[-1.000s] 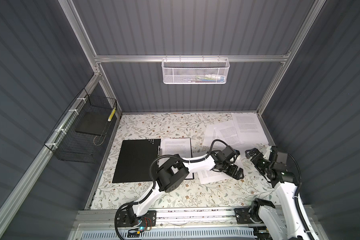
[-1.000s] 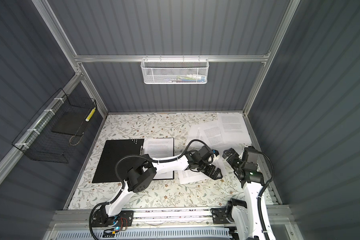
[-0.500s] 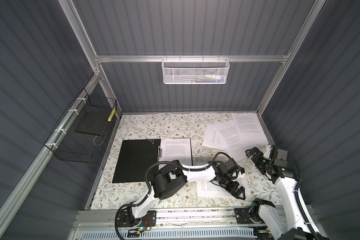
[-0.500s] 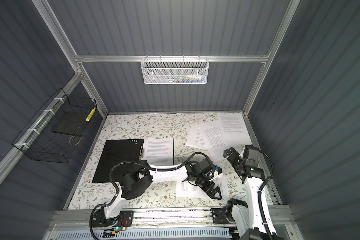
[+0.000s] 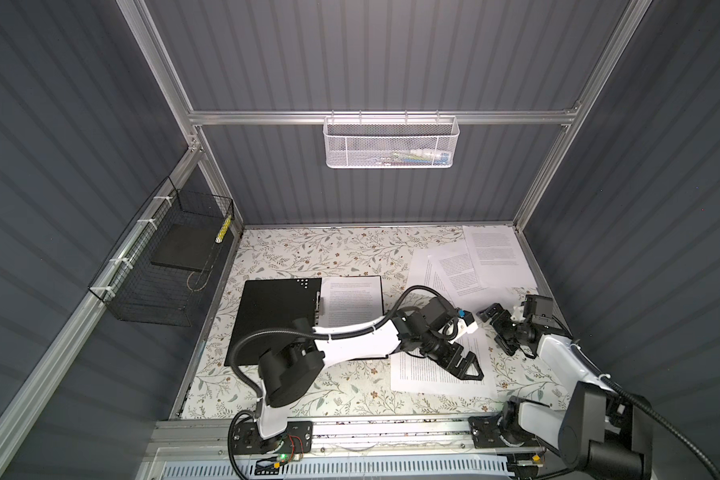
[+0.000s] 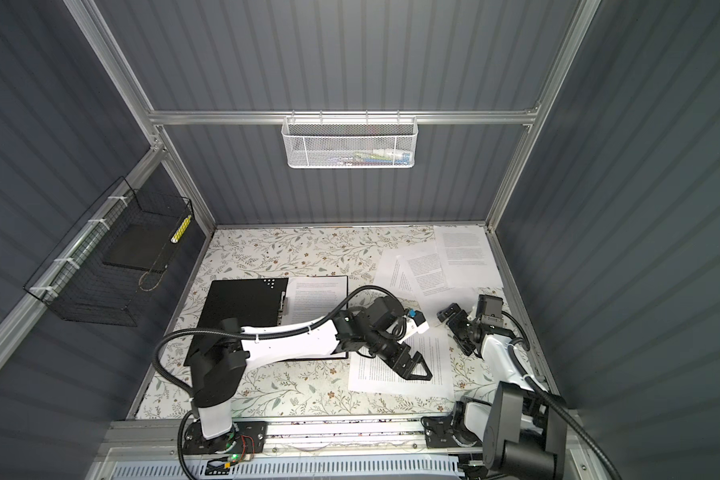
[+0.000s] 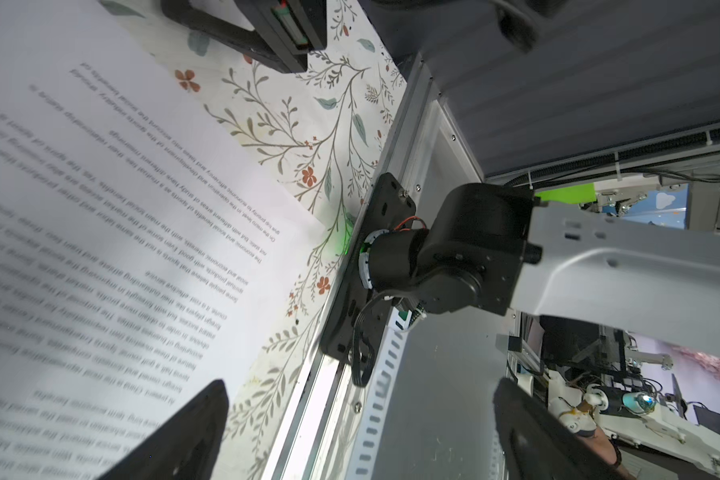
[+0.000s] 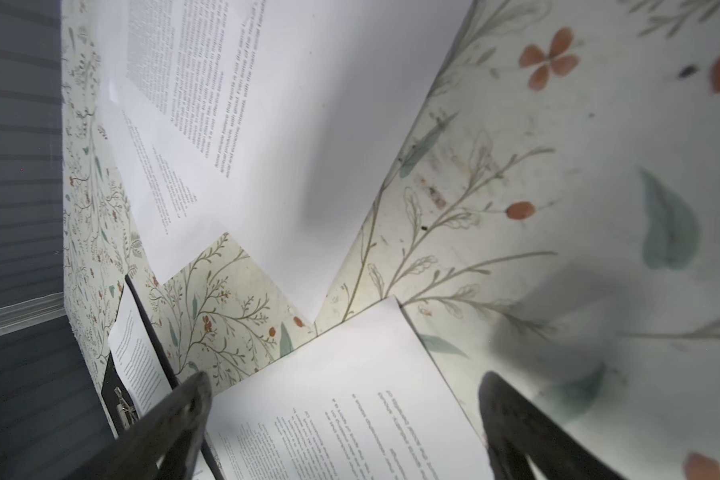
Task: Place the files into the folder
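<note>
Five files: white printed sheets, all lying flat.
One filed: the filed sheet lies on the right half of the folder.
One folder: spread open left of the worktop's centre with its black inside up and a metal clip at the spine.
One at the front: the front sheet lies just beside the folder's near right corner.
Three at the back right: the corner sheet lies in the far right corner, and the overlapping pair is fanned just beside it towards the centre.
Two arms: both reach over the right half of the worktop.
Left end effector: poised over the front sheet with its jaws spread wide and nothing between them. It does not touch the paper.
Right end effector: jaws wide apart and empty, low over the floral surface between the front sheet and the back three.
Two baskets: a white mesh basket hangs on the back rail. A black wire basket on the left wall holds one dark slab.
</note>
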`<state>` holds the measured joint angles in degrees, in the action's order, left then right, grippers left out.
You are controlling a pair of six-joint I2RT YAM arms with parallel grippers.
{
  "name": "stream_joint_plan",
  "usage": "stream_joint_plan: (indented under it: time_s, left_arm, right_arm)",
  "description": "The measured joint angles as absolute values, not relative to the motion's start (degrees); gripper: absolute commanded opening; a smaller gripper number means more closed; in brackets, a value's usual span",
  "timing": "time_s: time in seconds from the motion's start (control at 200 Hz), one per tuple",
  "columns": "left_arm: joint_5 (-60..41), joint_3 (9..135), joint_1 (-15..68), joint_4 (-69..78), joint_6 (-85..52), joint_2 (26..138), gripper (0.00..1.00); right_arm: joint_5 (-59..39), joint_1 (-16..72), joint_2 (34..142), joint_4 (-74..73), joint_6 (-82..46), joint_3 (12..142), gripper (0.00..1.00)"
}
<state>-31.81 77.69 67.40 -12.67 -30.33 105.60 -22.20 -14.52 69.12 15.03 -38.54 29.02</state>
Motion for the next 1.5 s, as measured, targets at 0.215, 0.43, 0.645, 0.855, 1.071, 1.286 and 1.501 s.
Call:
stream_joint_plan:
  time_s: [0.215, 0.43, 0.645, 0.855, 1.071, 1.286, 1.501]
  left_arm:
    - [-23.7, 66.4, 67.4, -17.5, -30.8, 101.1, 1.00]
    - [-21.1, 60.5, 67.3, -20.2, -31.5, 100.6, 1.00]
    - [-20.1, 60.6, 66.7, -19.8, -31.6, 101.6, 1.00]
    - [-17.9, 63.8, 64.8, -19.7, -30.7, 104.2, 1.00]
    - [-15.5, 68.7, 62.8, -20.9, -27.9, 107.9, 1.00]
    - [-9.6, 76.3, 61.5, -25.4, -21.6, 112.7, 1.00]
    - [0.0, 87.5, 59.7, -31.7, -14.2, 120.2, 1.00]
  right_arm:
    - [-22.5, -12.7, 75.7, 14.2, -38.1, 32.8, 0.99]
    - [-21.8, -11.0, 80.8, 14.8, -36.8, 36.9, 0.99]
    - [-20.7, -9.5, 82.6, 16.1, -35.4, 38.9, 0.99]
    - [-18.6, -9.2, 83.8, 18.5, -34.0, 40.7, 0.99]
    - [-18.7, -9.2, 84.3, 19.4, -32.6, 41.3, 0.99]
    - [-20.0, -9.3, 81.8, 19.7, -32.4, 39.4, 0.99]
    - [-25.6, -9.5, 72.1, 19.5, -34.5, 33.3, 0.99]
